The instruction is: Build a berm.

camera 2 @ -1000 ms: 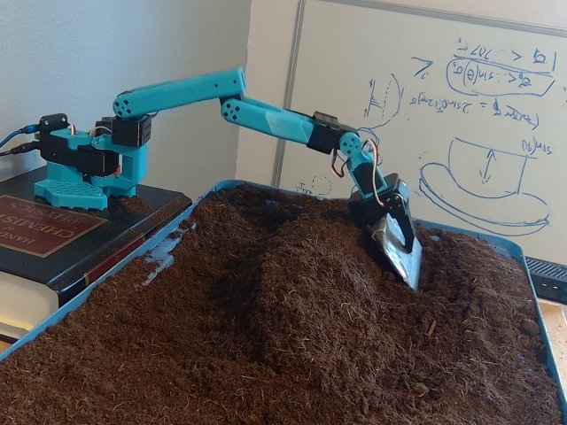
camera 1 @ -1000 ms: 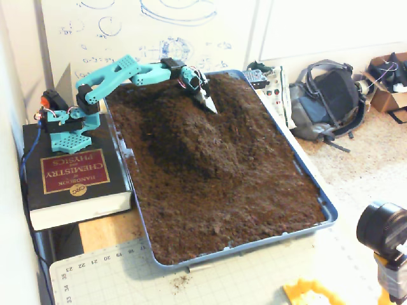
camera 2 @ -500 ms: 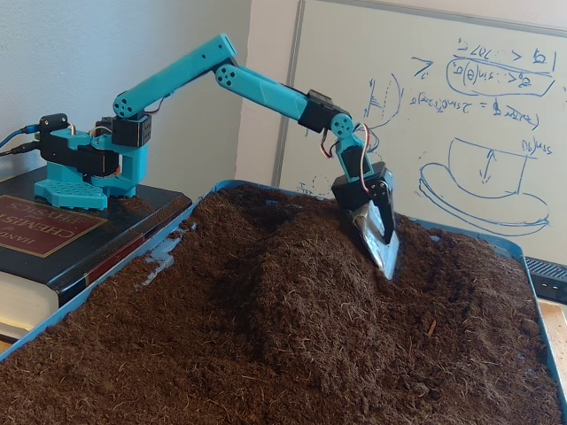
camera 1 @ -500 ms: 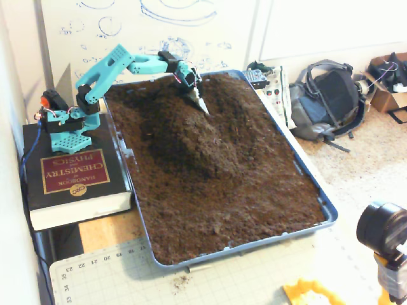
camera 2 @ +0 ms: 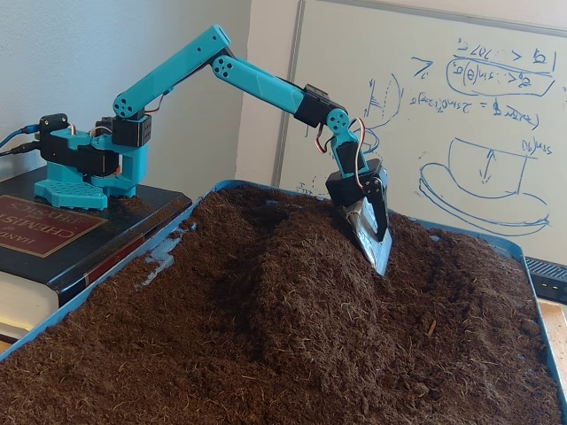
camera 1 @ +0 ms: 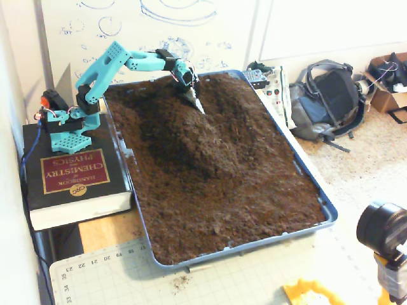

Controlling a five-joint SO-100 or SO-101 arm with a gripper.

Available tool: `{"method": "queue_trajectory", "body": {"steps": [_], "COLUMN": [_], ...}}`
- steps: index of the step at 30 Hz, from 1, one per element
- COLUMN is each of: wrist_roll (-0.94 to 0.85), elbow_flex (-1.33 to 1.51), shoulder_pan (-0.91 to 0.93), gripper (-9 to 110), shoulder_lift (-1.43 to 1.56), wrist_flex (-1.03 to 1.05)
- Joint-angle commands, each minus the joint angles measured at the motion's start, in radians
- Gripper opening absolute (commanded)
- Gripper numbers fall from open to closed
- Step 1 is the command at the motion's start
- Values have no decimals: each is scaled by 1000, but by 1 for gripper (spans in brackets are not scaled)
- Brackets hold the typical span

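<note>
Left of the claw (camera 1: 196,103) in a fixed view, under the arm's base, lies a thick book (camera 1: 70,178); its dark red cover panel reads "HANDBOOK OF CHEMISTRY AND PHYSICS" in gold, with a round "CRC" seal. At the near edge, well apart from the claw, a green cutting mat (camera 1: 159,283) shows ruler numbers 17 to 23 and 33, 34. The whiteboard (camera 2: 461,124) behind the claw bears blue handwriting, unreadable.

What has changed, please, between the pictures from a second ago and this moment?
The turquoise arm's hand, a metal scoop-like blade, drew back along the raised ridge of dark brown soil toward the arm's base, moving just above the soil as the elbow rose. Nothing was grasped or released. The blue tray and thick black book stayed put.
</note>
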Motion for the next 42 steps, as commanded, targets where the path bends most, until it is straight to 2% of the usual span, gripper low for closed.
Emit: {"method": "queue_trajectory", "body": {"steps": [1, 13, 20, 28, 31, 36, 42], "wrist_roll": [-9, 9, 12, -14, -94, -350, -405], "elbow_flex": [38, 132, -107, -353, -351, -407, -643], "shoulder_pan": [-5, -3, 81, 334, 426, 578, 646], "gripper": [0, 0, 0, 0, 0, 0, 1], "shoulder_lift": [110, 252, 370, 325, 288, 195, -18], "wrist_flex": [52, 48, 38, 40, 51, 15, -265]}}
